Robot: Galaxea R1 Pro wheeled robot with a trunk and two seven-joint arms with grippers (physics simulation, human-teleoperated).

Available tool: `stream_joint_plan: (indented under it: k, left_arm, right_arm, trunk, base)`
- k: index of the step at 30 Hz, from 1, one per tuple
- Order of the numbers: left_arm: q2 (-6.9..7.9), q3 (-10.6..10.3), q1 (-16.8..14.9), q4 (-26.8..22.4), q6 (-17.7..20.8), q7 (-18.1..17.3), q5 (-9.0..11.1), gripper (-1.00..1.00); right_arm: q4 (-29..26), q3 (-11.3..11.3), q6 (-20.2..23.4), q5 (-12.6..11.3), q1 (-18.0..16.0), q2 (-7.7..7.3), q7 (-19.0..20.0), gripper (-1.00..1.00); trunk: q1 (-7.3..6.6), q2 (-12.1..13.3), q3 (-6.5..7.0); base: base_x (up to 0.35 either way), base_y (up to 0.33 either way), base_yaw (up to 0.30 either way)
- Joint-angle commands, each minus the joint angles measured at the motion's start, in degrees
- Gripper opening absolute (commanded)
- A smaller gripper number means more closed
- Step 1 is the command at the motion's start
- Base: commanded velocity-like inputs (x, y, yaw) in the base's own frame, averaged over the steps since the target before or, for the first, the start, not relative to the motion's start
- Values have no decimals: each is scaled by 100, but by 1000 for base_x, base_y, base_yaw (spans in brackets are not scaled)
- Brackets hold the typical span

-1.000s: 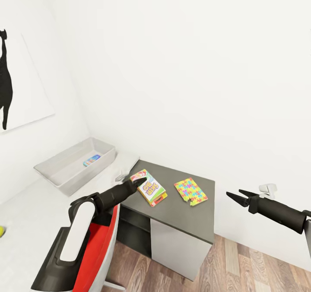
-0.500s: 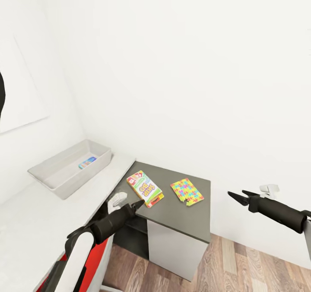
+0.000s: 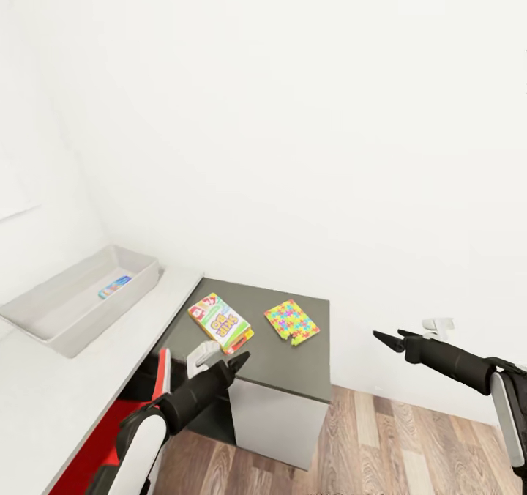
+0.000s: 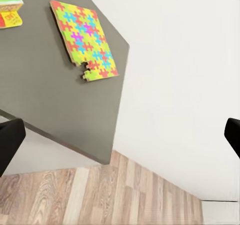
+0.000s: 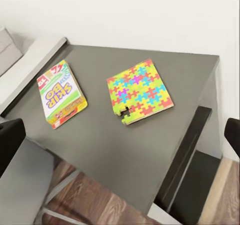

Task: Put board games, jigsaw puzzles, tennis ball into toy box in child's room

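Dark-grey matte table (image 3: pixel 293 363), glossy Skip-Bo box (image 3: pixel 219 322), flat jigsaw puzzle (image 3: pixel 291 321)

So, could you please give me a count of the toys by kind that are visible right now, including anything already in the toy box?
Board games: 2, the Skip-Bo box on the dark desk section and a small blue box in the toy box
Jigsaw puzzles: 1, the jigsaw puzzle beside the Skip-Bo box
Total: 3
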Motion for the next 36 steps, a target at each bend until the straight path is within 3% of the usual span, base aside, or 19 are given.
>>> stream_joint_plan:
  k: [1, 17, 36]
  left_arm:
    - [0, -10, 2, 1, -13, 55, 61, 100]
    - [3, -41, 30, 41, -151, 57, 62, 100]
    - [15, -28, 49, 36, -143, 96, 60, 100]
  right_arm:
    - [19, 12, 48, -28, -9, 2, -10, 100]
    - [222, 81, 42, -35, -20, 20, -607, 100]
    - [97, 99, 37, -89, 9, 34, -719, 100]
  trunk:
    - [4, -13, -10]
    - [4, -13, 23]
    - [4, -13, 27]
  base:
    - [0, 0, -279]
    - [0, 0, -268]
    - [0, 0, -59]
